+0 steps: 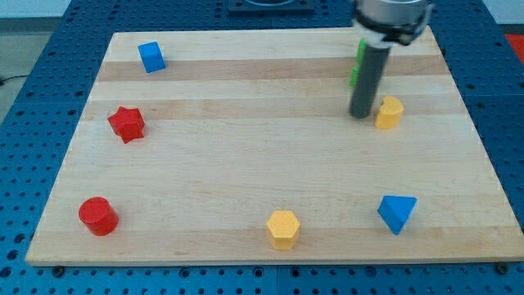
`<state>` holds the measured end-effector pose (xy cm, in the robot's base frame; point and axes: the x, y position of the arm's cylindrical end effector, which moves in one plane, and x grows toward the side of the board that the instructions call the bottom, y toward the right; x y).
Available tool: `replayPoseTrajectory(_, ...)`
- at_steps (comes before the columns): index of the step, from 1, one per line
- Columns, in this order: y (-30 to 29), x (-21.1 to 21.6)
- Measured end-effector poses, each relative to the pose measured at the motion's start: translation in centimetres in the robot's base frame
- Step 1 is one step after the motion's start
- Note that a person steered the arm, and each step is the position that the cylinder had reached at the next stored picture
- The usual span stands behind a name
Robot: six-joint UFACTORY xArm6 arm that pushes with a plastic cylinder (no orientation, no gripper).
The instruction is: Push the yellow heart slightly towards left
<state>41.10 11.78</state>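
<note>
The arm carried no jaws at all: it ended in a straight dark rod, so nothing was held or clamped. The rod came down from the view's top right, and my tip (360, 115) rested on the wooden board (246, 156) in its upper right part.

Just beside the tip, on the view's right, sat the yellow heart (390, 112). Whether the two touched could not be told; they appeared to be side by side with almost no gap. The heart's shape was hard to make out at this size; it looked like a small rounded yellow block.

Behind the rod, toward the view's top, a green block (359, 56) peeked out at the rod's left edge. Most of it was hidden, so its shape could not be told.

Farther out, a blue triangular block (397, 213) lay near the board's lower right corner, well apart from the tip. A yellow hexagon (283, 229) stood near the bottom edge, around the middle. A red cylinder (97, 216) sat near the lower left corner. A red star (127, 124) lay on the left side, higher up. A blue cube (151, 56) sat near the upper left corner.

The board lay on a blue perforated table (24, 164).
</note>
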Motion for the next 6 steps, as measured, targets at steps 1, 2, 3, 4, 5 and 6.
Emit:
replayPoseTrajectory(1, 2.4, 4.5)
replayPoseTrajectory(2, 10.2, 4.5)
replayPoseTrajectory(3, 10.6, 2.4)
replayPoseTrajectory(4, 8.8, 0.4)
replayPoseTrajectory(5, 4.4, 0.5)
replayPoseTrajectory(6, 5.5, 2.4)
